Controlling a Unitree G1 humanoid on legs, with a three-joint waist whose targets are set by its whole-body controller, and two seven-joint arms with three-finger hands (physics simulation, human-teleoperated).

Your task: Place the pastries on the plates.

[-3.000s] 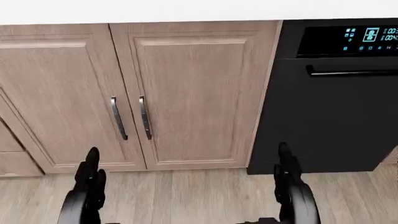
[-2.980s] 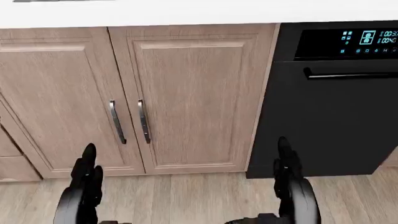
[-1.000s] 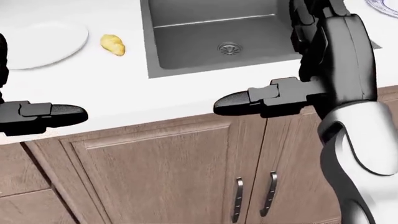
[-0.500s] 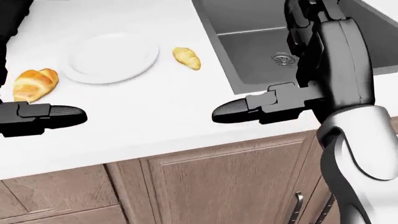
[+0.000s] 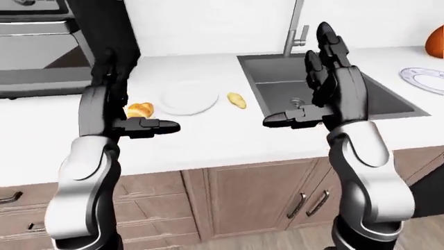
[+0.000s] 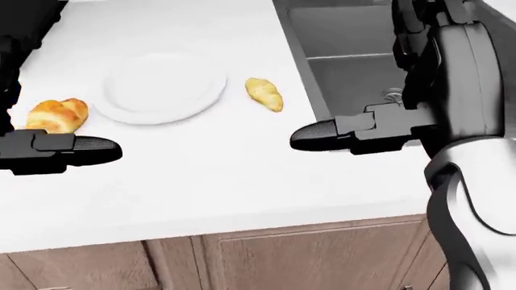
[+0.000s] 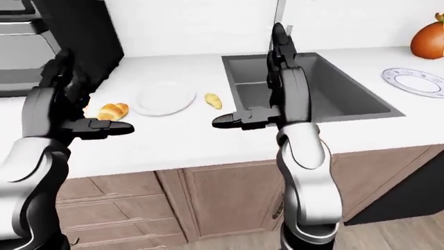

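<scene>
The robot's black three-fingered left hand [image 5: 111,99] is raised above the white countertop [image 6: 201,181], fingers spread upward and thumb jutting sideways, holding nothing. Its black three-fingered right hand [image 5: 326,88] stands the same way, spread and empty, over the edge of the grey recessed sink [image 7: 326,99].

Just beyond the left thumb in the head view lies a golden-brown croissant [image 6: 56,115], near the left rim of a plain round white plate [image 6: 165,84] but not on it. A smaller pale-yellow pastry [image 6: 264,94] lies right of that plate, between it and the sink, apart from both. A second round plate with a blue patterned rim [image 7: 415,80] sits well off to the right past the sink, near an orange pumpkin-like object [image 7: 428,44].

Neither pastry has been plated, so the task looks barely begun. The small pastry lies close to the sink's edge, and a clumsy sideways approach by the right hand could nudge it into the basin. The croissant sits partly hidden behind the left thumb in the head view, so a reach could misjudge it and push it away. The patterned plate probably calls for carrying a pastry across the open sink, where a loose grasp would drop it.
</scene>
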